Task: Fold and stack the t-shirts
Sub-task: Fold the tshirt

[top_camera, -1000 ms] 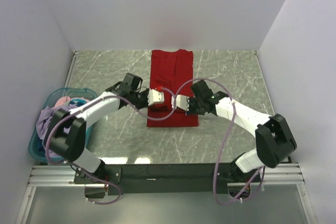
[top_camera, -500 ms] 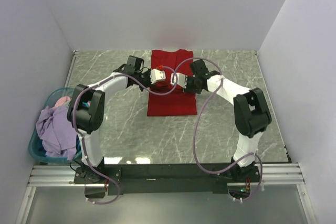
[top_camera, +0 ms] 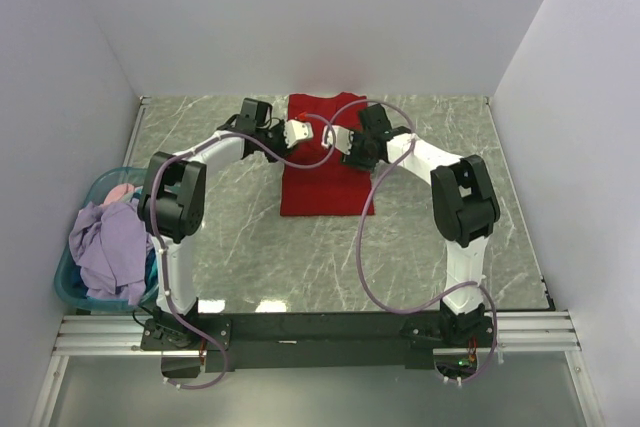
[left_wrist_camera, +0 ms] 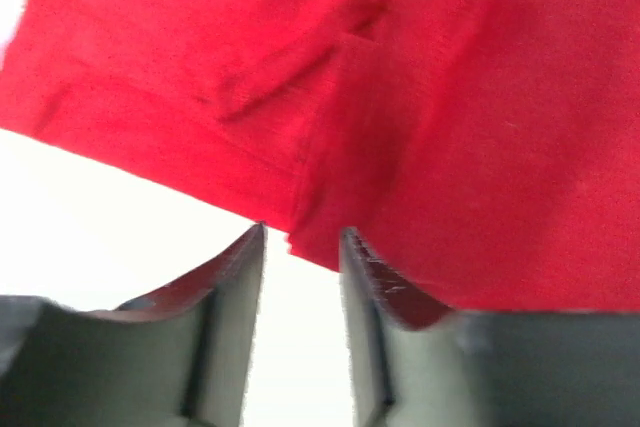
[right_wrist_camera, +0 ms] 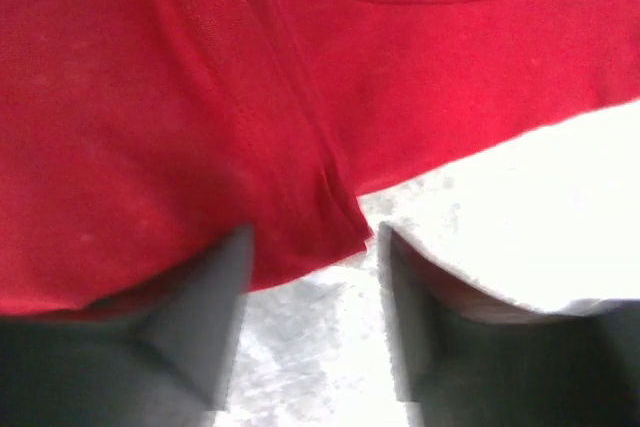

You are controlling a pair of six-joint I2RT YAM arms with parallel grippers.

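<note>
1. Task item, main. The bright red cloth t-shirt [top_camera: 326, 182] lies flat on the grey marble-patterned table [top_camera: 440, 237], at the far centre. It is folded into a long narrow rectangle that runs from the far edge of the table toward the arm bases.

2. Task items, remaining. The translucent teal plastic basket [top_camera: 68, 287] stands at the left edge of the table, well apart from the red shirt. I see a crumpled lavender t-shirt [top_camera: 105, 247] heaped in it and spilling over the near rim, and a pink t-shirt [top_camera: 118, 192] showing at the far side.

3. Left arm. It reaches out over the far half of the red shirt, at the shirt's left edge. In the left wrist view, the left gripper [left_wrist_camera: 302, 239] has its dark fingers [left_wrist_camera: 230, 287] spread a little, with bright table showing through the gap. A folded edge of red cloth ends just at the fingertips. It is not clamped.

4. Right arm. It reaches the same far half from the right side. In the right wrist view, the right gripper [right_wrist_camera: 315, 237] has its fingers [right_wrist_camera: 210, 287] spread wider. A corner of the red cloth lies between the tips, and neither finger presses on it. Marble shows below the corner.

5. From above, the two grippers sit near each other over the shirt.
</note>
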